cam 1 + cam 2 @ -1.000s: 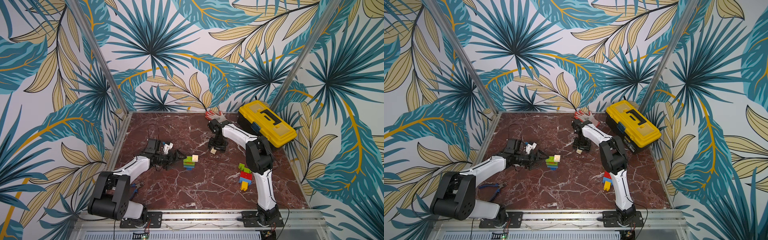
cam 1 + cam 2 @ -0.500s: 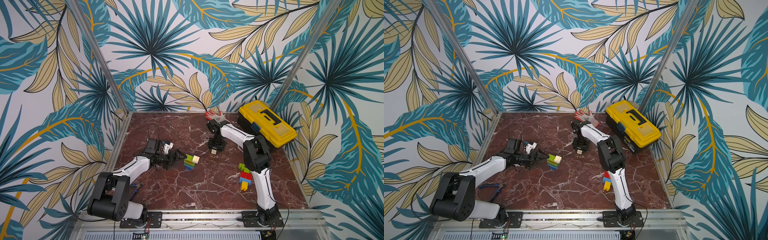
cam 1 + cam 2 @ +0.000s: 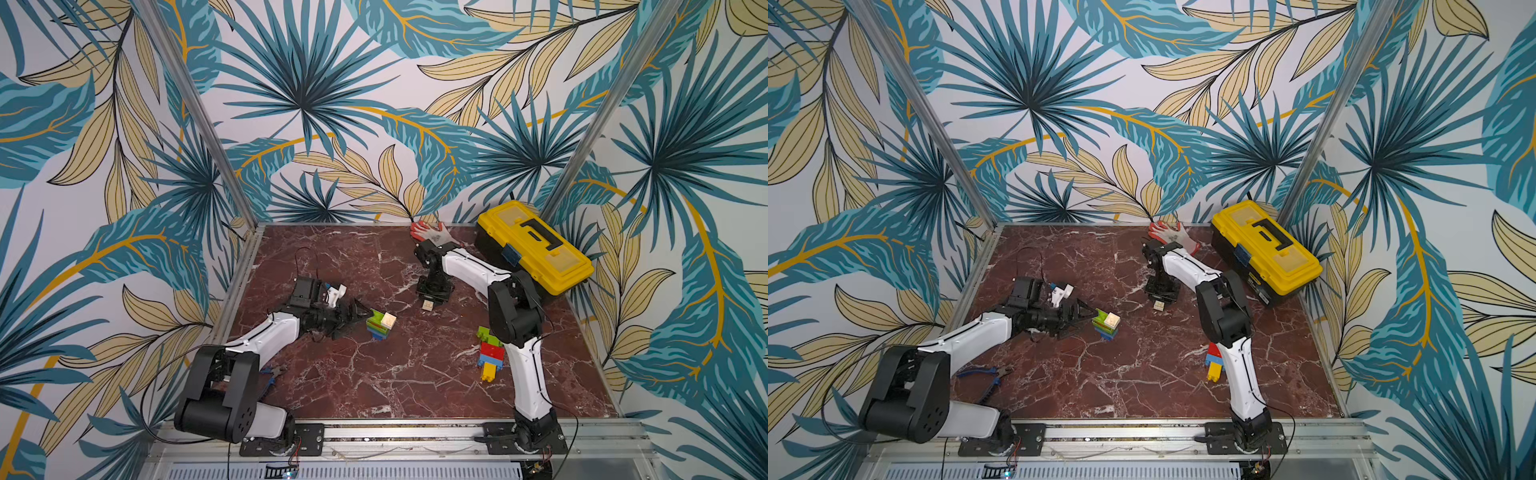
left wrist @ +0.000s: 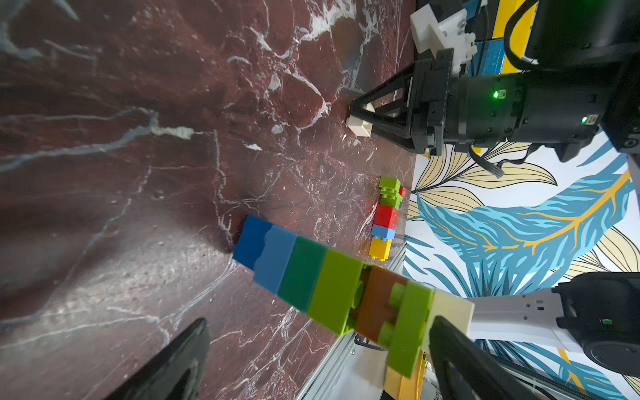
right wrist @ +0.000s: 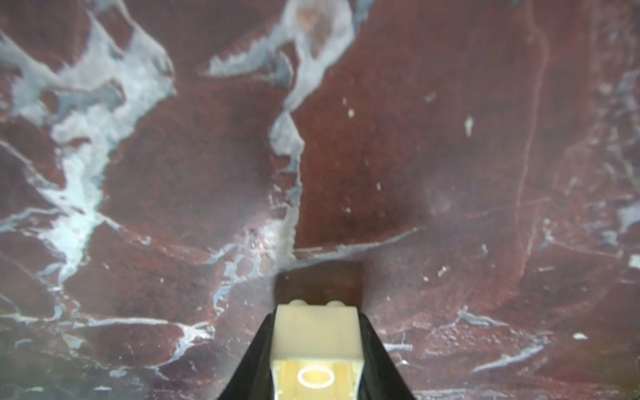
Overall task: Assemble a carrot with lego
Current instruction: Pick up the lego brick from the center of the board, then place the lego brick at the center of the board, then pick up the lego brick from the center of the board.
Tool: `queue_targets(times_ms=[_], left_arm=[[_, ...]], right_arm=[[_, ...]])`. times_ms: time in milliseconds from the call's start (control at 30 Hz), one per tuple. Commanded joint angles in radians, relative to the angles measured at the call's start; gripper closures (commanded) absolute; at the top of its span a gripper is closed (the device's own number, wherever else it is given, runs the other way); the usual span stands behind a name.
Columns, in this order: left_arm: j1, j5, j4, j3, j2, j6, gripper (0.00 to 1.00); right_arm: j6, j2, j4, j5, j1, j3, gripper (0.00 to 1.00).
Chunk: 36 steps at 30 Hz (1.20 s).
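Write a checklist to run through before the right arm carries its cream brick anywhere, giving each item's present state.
1. The right gripper shut on the cream brick: ok.
2. The cream brick lifted off the table: cannot tell.
3. The left gripper open: ok, jaws wide apart.
4. The tall stack upright: ok.
5. The tall stack steadied by the left gripper: cannot tell, contact is unclear.
6. The lying stack apart from both grippers: ok.
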Motion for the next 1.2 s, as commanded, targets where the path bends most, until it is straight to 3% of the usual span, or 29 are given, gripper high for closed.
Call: queue_targets(times_ms=[0,333,600,767,933,1067,1100,1167], left_arm=[[0.004,-0.005,0.02,-0.019,-0.03,0.003,0.01],[0.005,-0.024,0.01,-0.034,-0.073,-0.003,0.01],[-0.034,-0.2,-0.218,-0.031,-0.285,0.02,0.01],[-0.065,-0.215,-0.267,-0.057,-0.377,-0.012,0.01],[-0.124,-0.274,-0.303,-0.057,-0.459,-0.047,0.01],[-0.248,-0.407,-0.374,-0.01,-0.506,-0.058,0.01],[-0.286,-0.444,-0.383,0.002,-0.51,-0.064,0.0],[-0.396,-0.541,-0.386,0.027,-0.498,-0.079,0.0]], right_arm=[[0.028,-0.083,-0.021,-0.022,0.022,-0.077,0.69],[0.221,-0.334,0.087,-0.051,0.222,-0.424,0.69],[0.361,-0.33,0.225,-0.064,0.388,-0.564,0.64],[0.362,-0.339,0.236,-0.039,0.399,-0.579,0.46],[0.345,-0.451,0.218,-0.014,0.4,-0.598,0.28],[0.326,-0.591,0.166,-0.008,0.398,-0.668,0.2],[0.324,-0.631,0.162,-0.008,0.398,-0.699,0.05],[0.323,-0.753,0.153,0.002,0.398,-0.785,0.01]])
